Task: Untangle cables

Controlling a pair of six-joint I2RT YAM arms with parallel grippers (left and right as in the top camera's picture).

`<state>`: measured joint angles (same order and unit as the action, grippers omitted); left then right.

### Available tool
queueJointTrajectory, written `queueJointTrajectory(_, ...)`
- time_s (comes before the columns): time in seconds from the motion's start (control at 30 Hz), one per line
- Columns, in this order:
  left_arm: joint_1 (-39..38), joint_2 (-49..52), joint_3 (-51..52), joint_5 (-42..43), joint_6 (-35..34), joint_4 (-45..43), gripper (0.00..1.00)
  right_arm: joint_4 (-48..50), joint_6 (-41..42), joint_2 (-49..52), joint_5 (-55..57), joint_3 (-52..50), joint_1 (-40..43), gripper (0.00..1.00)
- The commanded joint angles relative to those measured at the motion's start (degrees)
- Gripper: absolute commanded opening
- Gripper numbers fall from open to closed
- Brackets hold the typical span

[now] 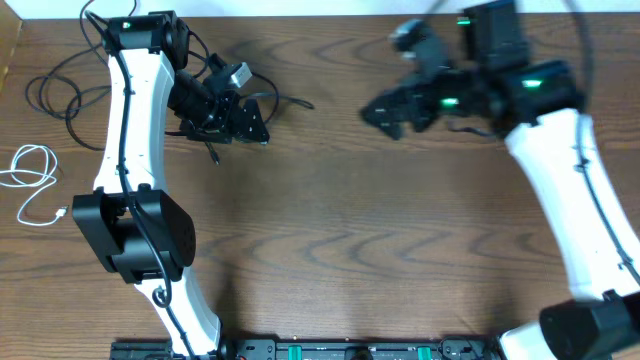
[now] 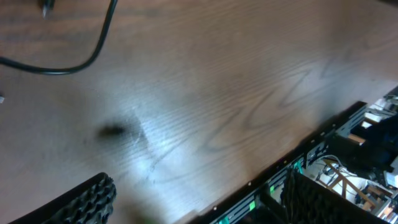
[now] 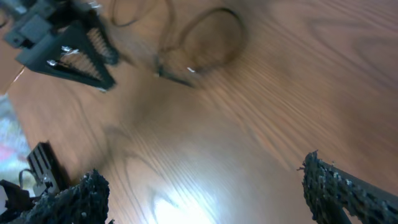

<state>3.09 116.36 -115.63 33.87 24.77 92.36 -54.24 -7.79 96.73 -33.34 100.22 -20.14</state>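
Black cables (image 1: 60, 90) lie in loose, overlapping loops at the far-left corner of the table (image 1: 330, 240), beyond my left arm (image 1: 130, 130). I cannot tell how many strands make up the bunch. The white cable (image 1: 30, 170) lies just beside them along the left edge, in 1 small loop with a plug end trailing toward the front.

More black cable (image 1: 292, 101) lies by my left pincer (image 1: 245, 122): a thin strand runs off to its right and a short end pokes out below it. My left wrist camera shows a curve of black cable flat on the wood, well apart from my 2 left fingers (image 2: 87, 199).

My left pincer hangs over the table with its jaws wide and nothing between them. My right pincer (image 1: 385, 115) hovers across from it, near the table's far middle, also spread wide and empty. From my right wrist I see blurred dark loops on the wood next to the left pincer.

The table is brown wood grain, and a dark rack (image 2: 280, 180) with green lights runs along its front edge.
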Motion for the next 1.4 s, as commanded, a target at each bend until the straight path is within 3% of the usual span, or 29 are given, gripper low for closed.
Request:
queueJointTrajectory(0.0,-0.07,0.11,0.24,3.23,4.15,4.46,0.87,3.54,-0.66,4.42,1.53,-0.59,-4.96,0.96)
queueJointTrajectory(0.27,0.00,0.11,0.24,3.02,4.11,4.00,0.87,7.85,-2.54,8.57,3.98,-0.59,-9.53,0.86)
queueJointTrajectory(0.43,0.15,0.11,0.24,2.75,2.10,-0.63,0.78,8.61,2.47,8.48,6.80,-0.13,-7.50,0.85)
queueJointTrajectory(0.5,0.15,0.11,0.24,0.79,-2.91,-4.83,0.77,8.61,5.38,8.24,6.88,0.00,-5.70,0.85)
queueJointTrajectory(0.63,-0.48,0.13,0.24,-12.59,-17.29,-14.71,0.77,8.11,10.95,7.63,6.78,0.02,-0.68,0.87)
queueJointTrajectory(0.73,-0.72,0.15,0.31,-22.29,-23.71,-20.02,0.77,6.51,12.61,7.54,5.90,0.02,2.12,0.88)
queueJointTrajectory(0.87,0.26,0.13,0.28,-28.74,-31.01,-25.53,0.77,3.23,12.61,7.54,5.92,0.00,4.04,0.89)
queueJointTrajectory(0.97,1.55,0.31,0.31,-32.61,-34.18,-28.28,0.77,1.57,12.44,7.54,6.49,0.00,4.24,0.89)
queueJointTrajectory(1.17,3.10,4.76,0.31,-36.46,-32.57,-32.06,0.76,0.81,12.44,7.54,7.96,0.00,3.54,0.90)
queueJointTrajectory(1.23,3.10,7.06,0.31,-37.48,-33.31,-31.85,0.72,0.68,12.44,7.54,7.96,0.00,3.54,0.90)
queueJointTrajectory(1.37,3.13,11.17,0.31,-43.89,-42.71,-31.39,0.69,-0.04,12.44,7.54,8.26,0.00,3.54,0.91)
